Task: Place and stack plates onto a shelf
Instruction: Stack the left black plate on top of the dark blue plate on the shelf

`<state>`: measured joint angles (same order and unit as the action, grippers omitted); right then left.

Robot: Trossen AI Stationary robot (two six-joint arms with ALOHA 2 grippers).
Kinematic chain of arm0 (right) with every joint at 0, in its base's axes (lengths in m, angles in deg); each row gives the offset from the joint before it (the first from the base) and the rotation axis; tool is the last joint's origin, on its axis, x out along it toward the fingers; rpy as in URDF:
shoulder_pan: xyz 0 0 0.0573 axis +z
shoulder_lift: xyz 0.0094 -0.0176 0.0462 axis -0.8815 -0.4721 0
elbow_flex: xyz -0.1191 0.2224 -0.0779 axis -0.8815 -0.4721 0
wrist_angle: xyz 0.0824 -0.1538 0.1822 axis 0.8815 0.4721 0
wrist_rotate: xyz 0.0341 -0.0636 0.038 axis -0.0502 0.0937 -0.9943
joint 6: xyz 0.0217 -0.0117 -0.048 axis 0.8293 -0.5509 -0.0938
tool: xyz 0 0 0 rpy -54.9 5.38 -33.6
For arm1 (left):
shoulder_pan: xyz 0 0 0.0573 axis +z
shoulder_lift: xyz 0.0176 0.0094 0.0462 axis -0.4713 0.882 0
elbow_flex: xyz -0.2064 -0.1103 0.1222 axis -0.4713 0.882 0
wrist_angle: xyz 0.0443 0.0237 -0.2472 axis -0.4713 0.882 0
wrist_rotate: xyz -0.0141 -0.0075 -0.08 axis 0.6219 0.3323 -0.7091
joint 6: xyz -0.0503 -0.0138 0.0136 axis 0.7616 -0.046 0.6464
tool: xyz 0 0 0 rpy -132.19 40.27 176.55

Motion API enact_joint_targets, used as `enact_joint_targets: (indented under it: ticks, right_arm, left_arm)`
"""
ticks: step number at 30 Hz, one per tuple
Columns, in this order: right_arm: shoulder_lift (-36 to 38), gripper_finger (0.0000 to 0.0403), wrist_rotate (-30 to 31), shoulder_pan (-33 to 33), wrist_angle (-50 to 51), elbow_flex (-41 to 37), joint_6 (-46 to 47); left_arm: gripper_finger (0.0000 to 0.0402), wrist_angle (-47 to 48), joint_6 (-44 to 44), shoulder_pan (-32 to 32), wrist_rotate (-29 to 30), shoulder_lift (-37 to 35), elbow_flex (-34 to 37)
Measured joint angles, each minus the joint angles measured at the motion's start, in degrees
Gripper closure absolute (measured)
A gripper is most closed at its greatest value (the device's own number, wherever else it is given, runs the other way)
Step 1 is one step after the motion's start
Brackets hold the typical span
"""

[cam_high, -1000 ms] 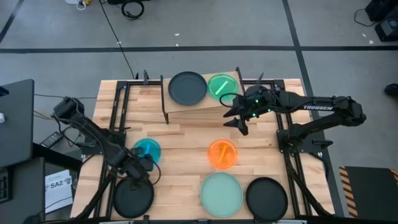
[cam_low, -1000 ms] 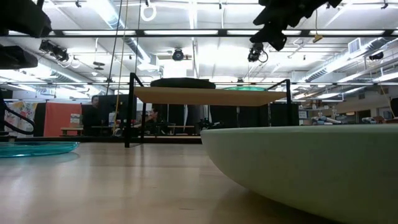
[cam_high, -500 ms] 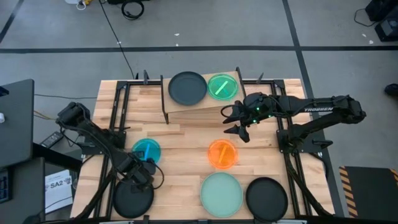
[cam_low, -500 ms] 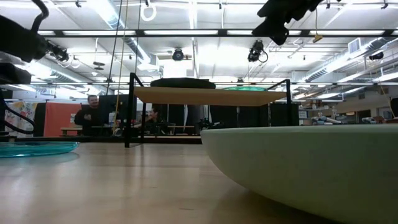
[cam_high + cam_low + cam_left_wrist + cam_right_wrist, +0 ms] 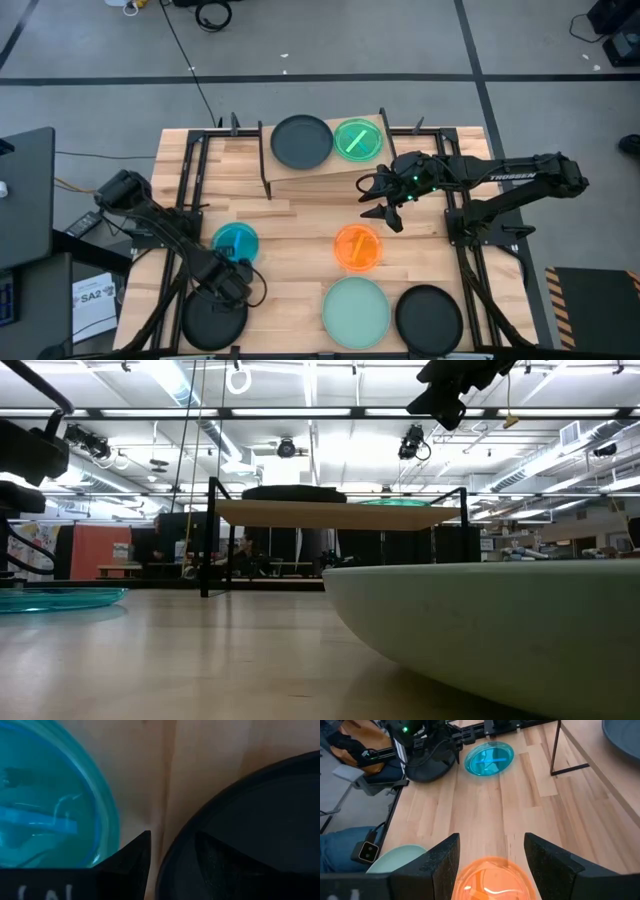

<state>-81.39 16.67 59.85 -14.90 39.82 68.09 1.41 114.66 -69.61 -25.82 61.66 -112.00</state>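
Over the black plate [image 5: 214, 318] rim, beside the blue plate [image 5: 236, 242], the left gripper [image 5: 170, 852] hangs open. Above the orange plate [image 5: 357, 247], the right gripper [image 5: 490, 857] hangs open too.

My table [image 5: 300, 225] fills the frame's middle. At its upper centre stands the shelf [image 5: 320, 176], bearing a black plate [image 5: 301, 141] and a green plate [image 5: 357, 139]. Lower down lie blue [image 5: 236, 242], orange [image 5: 357, 247], mint [image 5: 356, 311] and two black plates [image 5: 214, 317] [image 5: 429, 317].
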Motion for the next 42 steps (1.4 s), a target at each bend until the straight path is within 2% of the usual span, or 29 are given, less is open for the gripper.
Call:
enact_joint_targets:
  ticks: [5, 23, 42]
  right_arm:
    - [0.0, 0.0176, 0.0, 0.0, 0.0, 0.0, 0.0]
    - [0.0, 0.0176, 0.0, 0.0, 0.0, 0.0, 0.0]
    - [0.0, 0.0176, 0.0, 0.0, 0.0, 0.0, 0.0]
  left_arm:
    - [0.0250, -0.8, 0.0, 0.0, -0.5, 0.9, 0.0]
    - [0.0357, -0.8, -0.2, 0.2, -0.7, 0.8, 0.0]
    - [0.0384, -0.8, 0.3, 0.3, -0.8, -1.4, 0.0]
